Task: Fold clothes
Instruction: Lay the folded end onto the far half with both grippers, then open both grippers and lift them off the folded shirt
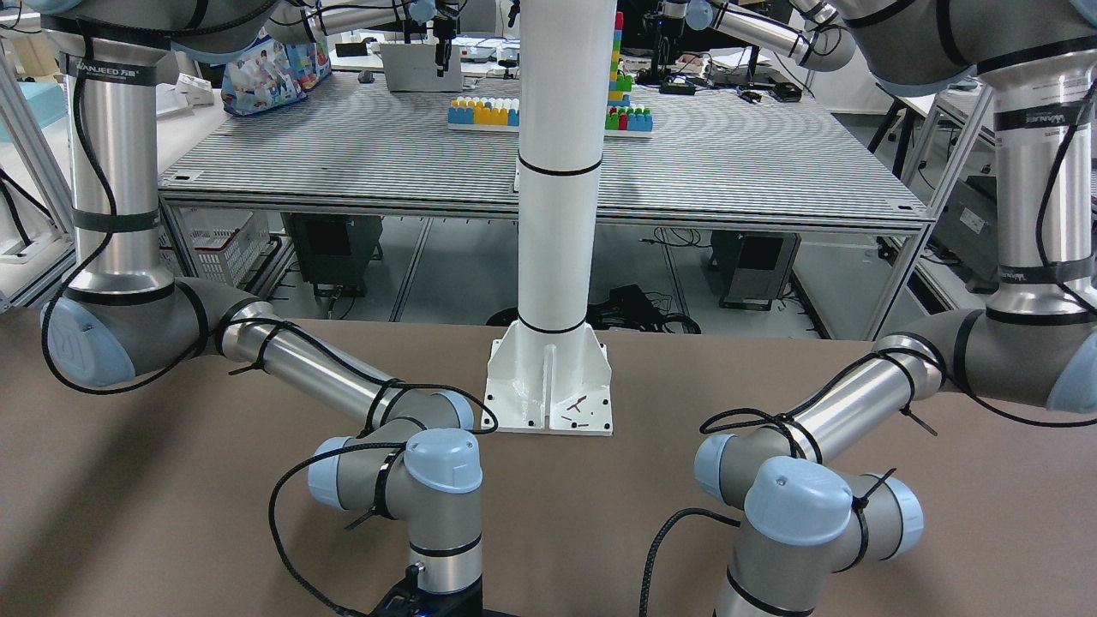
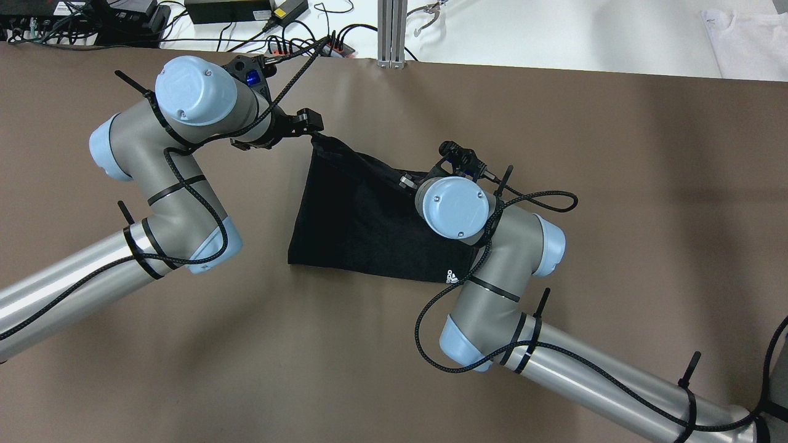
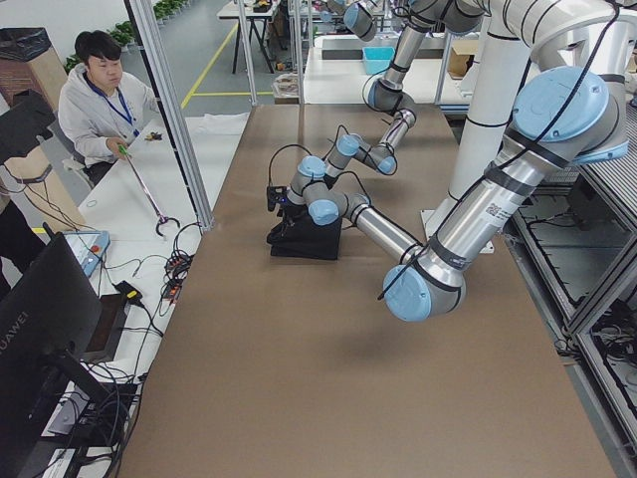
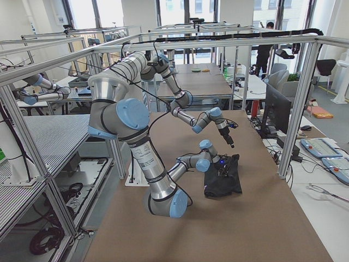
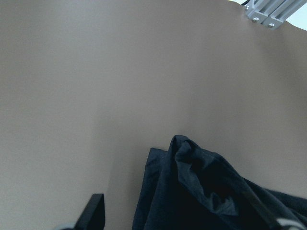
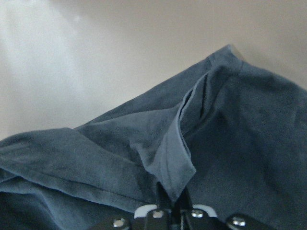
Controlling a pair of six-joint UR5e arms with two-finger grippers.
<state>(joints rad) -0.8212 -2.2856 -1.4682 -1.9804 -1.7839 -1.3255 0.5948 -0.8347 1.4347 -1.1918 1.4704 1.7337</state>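
A black garment (image 2: 363, 227) with a small white logo lies partly folded on the brown table (image 2: 615, 154). My left gripper (image 2: 313, 130) is at its far left corner. In the left wrist view its fingers (image 5: 95, 211) stand wide apart, open, with the bunched cloth (image 5: 192, 191) between them. My right gripper (image 2: 406, 180) is at the garment's far right edge, mostly hidden under its wrist. In the right wrist view it (image 6: 170, 199) is shut on a raised fold of the cloth (image 6: 240, 143). The front-facing view shows the top of my left gripper, but neither my right one nor the garment.
A white cloth (image 2: 748, 37) lies beyond the table's far right corner. Cables and power bricks (image 2: 246, 9) and an aluminium post (image 2: 391, 31) line the far edge. An operator (image 3: 100, 95) sits beyond that edge. The white pillar base (image 1: 548, 394) stands at the robot's side.
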